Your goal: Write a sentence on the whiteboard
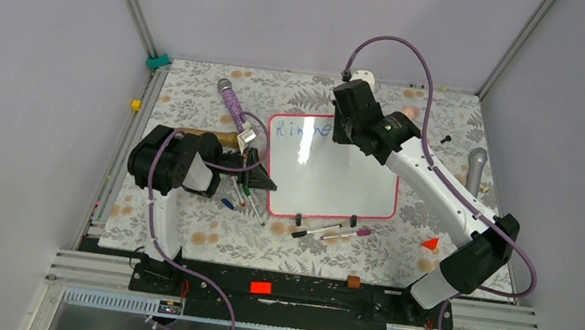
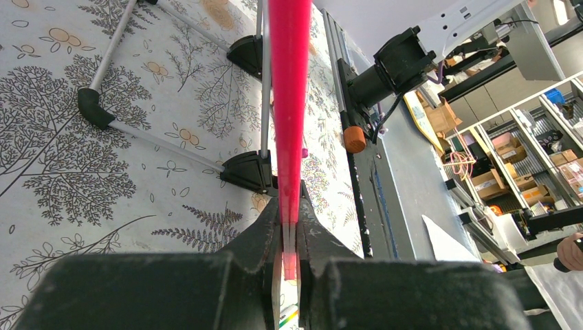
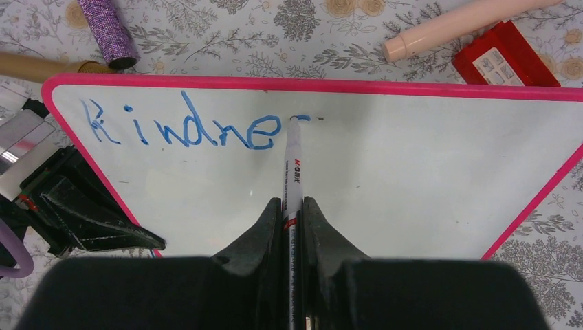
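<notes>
Steadying and writing are split between the two arms. The whiteboard (image 1: 330, 178) stands tilted on the floral tablecloth (image 1: 180, 227) in the middle of the table, its two black clip feet (image 1: 298, 218) at the near edge. The left gripper (image 2: 290, 210) is clenched on the board's pink-red rim (image 2: 289, 103) at the left side, jaws pinching the thin edge. Its job, I judge, is to anchor the glossy board so pen pressure does not slide it across the cloth.

The right gripper (image 3: 293, 206) is clamped on a white marker (image 3: 293, 161). The barrel runs straight out between the fingers, which leaves the tip in the wrist camera's sight. The tip sits just right of the blue lettering (image 3: 182, 127), which reads "Kindne", along the board's far edge. A short blue stroke beside the tip may be the start of the next letter; it is too small to tell.

The sentence looks barely begun: one word is unfinished and most of the white surface is bare. Spare markers (image 1: 331, 232) lie just beside the near rim, apart from both grippers.
</notes>
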`<control>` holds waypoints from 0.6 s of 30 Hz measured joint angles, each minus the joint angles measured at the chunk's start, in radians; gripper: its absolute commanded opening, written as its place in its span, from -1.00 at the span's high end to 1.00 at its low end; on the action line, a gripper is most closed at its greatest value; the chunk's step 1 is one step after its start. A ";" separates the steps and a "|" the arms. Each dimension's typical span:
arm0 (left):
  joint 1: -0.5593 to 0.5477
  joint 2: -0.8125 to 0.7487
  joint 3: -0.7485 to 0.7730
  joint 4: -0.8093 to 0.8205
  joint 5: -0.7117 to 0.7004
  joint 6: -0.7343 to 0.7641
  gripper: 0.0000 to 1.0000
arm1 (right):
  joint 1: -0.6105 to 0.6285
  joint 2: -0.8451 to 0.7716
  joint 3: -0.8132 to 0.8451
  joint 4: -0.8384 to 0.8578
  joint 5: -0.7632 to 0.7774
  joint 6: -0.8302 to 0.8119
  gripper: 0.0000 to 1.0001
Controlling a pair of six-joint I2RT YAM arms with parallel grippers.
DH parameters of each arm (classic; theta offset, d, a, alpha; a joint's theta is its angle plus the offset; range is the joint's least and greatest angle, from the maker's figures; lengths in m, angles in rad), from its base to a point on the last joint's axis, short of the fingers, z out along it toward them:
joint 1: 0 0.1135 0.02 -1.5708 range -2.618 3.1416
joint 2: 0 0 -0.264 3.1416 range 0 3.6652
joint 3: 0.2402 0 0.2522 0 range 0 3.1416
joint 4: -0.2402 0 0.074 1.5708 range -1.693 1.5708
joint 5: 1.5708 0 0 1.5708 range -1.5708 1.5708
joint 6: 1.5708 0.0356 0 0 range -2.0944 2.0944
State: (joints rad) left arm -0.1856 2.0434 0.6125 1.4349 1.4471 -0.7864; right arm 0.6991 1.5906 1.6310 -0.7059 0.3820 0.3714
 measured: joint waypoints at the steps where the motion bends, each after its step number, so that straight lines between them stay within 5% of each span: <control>1: 0.000 0.000 0.000 0.000 0.000 0.000 1.00 | 0.000 0.000 0.000 0.000 -0.007 0.000 1.00; 18: 0.000 0.000 0.000 -0.002 -0.001 0.000 1.00 | -0.001 -0.021 -0.047 -0.001 -0.022 0.004 1.00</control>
State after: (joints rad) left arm -0.1856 2.0434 0.6125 1.4330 1.4460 -0.7868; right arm 0.6983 1.5696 1.5837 -0.7071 0.3603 0.3752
